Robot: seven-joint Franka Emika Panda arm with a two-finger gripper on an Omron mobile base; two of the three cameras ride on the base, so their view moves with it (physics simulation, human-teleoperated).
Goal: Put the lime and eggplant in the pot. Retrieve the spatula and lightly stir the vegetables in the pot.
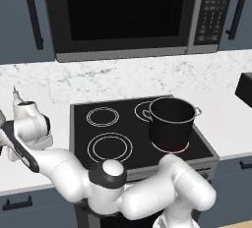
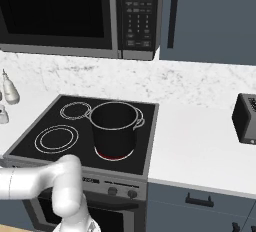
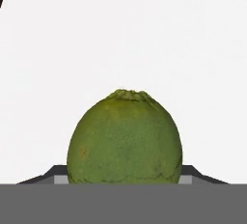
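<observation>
In the hand view the yellow-green lime [image 3: 124, 138] sits close up between my gripper's [image 3: 123, 177] two dark fingertips [image 3: 52, 174], and the gripper is shut on it over white counter. From the left base view my hand [image 1: 27, 133] is low over the counter to the left of the stove. The black pot [image 1: 171, 123] [image 2: 114, 127] stands upright on the stove's front right burner, dark inside, well to the right of my hand. The eggplant and the spatula are out of view.
The black stovetop [image 1: 106, 126] [image 2: 55, 141] has bare ring burners on its left side. White bottles [image 2: 10, 92] stand on the counter left of the stove. A microwave [image 1: 123, 13] hangs above. A black toaster [image 2: 246, 118] sits on the right counter.
</observation>
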